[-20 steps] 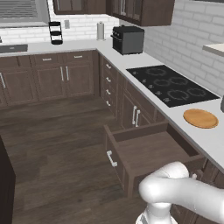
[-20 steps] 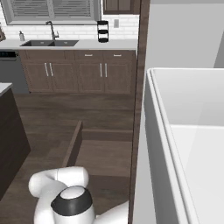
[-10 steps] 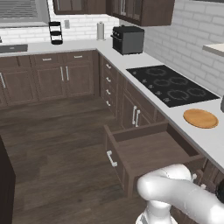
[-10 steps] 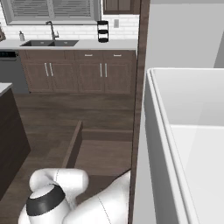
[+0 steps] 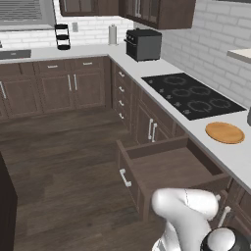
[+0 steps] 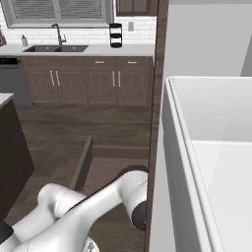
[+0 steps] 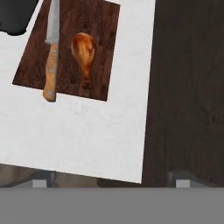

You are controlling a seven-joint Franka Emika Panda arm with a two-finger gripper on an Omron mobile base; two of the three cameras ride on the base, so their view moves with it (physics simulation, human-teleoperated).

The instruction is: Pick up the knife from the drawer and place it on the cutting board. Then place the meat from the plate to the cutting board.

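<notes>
In the hand view a dark wooden cutting board (image 7: 70,48) lies on the white counter. The knife (image 7: 51,61), with a wooden handle and grey blade, rests along the board's left side. The meat (image 7: 84,54), a reddish-brown drumstick, lies on the board just right of the knife. My gripper (image 7: 113,182) hovers over the counter edge, back from the board, open with nothing between its fingertips (image 7: 43,182). The drawer (image 5: 166,166) stands pulled out under the counter, and its inside looks bare. The plate (image 5: 224,132) sits bare on the counter beside the stove.
A black cooktop (image 5: 191,95) lies beyond the plate, and a black toaster oven (image 5: 143,44) stands in the corner. A dark object (image 7: 17,15) sits at the board's far left corner. Dark floor (image 7: 188,87) runs along the counter edge. A tall cabinet panel (image 6: 156,123) stands close on my right.
My arm has swung lower and to the right, its elbow dropping toward the corner of the left base view. Drawer and plate have stayed put.
</notes>
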